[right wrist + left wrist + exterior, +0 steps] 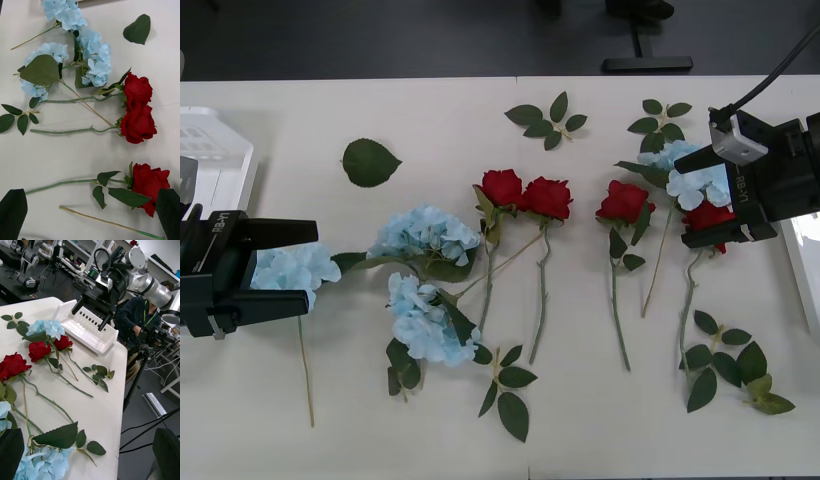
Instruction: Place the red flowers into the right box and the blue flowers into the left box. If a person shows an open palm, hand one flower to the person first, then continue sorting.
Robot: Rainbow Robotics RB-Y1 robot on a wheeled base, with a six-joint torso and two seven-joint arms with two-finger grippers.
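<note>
My left gripper is open at the table's left, its black fingers high above a blue flower lying on the table; that bloom sits well below the fingers. Two more blue flowers lie mid-table. My right gripper hovers open at the right above a blue flower and a red flower. Three red flowers lie in the middle. The left box stands far left. The right box shows as a white edge far right, and as a white tray.
Loose green leaf sprigs and a single leaf are scattered on the white table. A person in dark clothing sits beyond the right box; an open palm is out of view.
</note>
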